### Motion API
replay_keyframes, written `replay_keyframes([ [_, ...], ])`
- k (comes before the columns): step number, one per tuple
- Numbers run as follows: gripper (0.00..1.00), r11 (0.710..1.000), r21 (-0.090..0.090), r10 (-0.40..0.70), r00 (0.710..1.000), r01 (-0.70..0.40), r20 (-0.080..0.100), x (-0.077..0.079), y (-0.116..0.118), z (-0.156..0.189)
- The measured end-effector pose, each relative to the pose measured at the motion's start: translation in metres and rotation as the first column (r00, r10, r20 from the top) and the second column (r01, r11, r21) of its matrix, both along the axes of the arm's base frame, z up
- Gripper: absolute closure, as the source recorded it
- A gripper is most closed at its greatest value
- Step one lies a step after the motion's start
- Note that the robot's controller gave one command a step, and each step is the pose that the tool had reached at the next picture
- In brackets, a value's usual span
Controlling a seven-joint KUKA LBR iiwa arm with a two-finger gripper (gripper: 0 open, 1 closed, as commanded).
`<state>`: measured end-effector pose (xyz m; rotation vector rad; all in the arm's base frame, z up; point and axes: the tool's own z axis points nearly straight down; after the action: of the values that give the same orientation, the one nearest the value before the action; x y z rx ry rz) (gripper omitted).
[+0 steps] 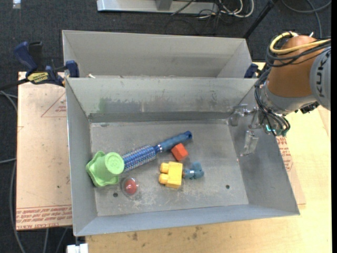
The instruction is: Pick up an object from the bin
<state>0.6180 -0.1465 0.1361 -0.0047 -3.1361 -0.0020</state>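
My gripper (243,129) hangs over the right side of the bin, close to the right sloping wall, its two metal fingers apart and nothing between them. The nearest loose things lie to its left on the bin floor: a small pale-blue piece (194,171), a yellow toy brick (171,174) and an orange block (179,152). A blue brush (152,149) with a bristled middle lies slantwise beside the orange block. All of them are well apart from the fingers.
Further left lie a green flower-shaped cup (106,167) and a small red ball (130,185) near the front left corner. The arm with its orange cover and cables comes in over the right rim.
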Motion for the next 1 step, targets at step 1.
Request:
replay_keyframes([
  [1, 0.0, 0.993, 0.004, 0.121, 0.993, -0.121, 0.005, -0.0124, 0.1034, -0.0039],
])
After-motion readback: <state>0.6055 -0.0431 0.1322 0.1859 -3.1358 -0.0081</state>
